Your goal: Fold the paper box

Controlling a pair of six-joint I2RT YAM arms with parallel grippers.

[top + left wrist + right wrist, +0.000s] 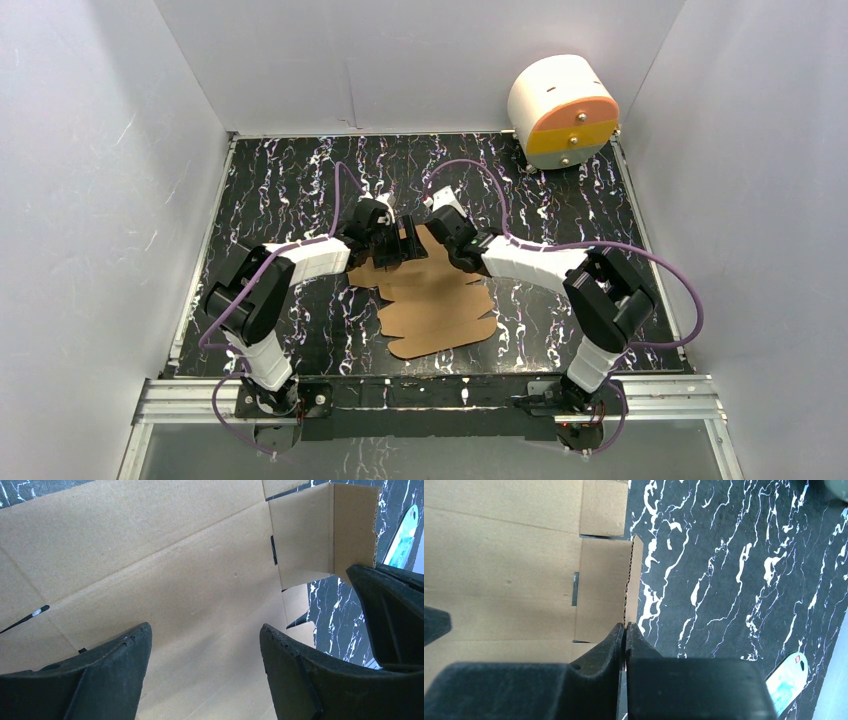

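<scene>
The paper box (pixel 440 315) is a flat brown die-cut cardboard sheet lying mid-table. It fills the left wrist view (pixel 175 570) and the left side of the right wrist view (pixel 499 580). One small side flap (pixel 305 540) at the sheet's far end stands upright, and shows edge-on in the right wrist view (pixel 638 570). My right gripper (pixel 437 240) (pixel 625 626) is shut on this flap's edge. My left gripper (pixel 398 243) (pixel 205 630) is open and empty just above the sheet, left of the flap.
A white cylinder with an orange-and-yellow face (pixel 562 110) stands at the back right corner. White walls enclose the black marbled table (pixel 300 190) on three sides. A small teal-and-white label (pixel 786 680) lies on the table right of the flap.
</scene>
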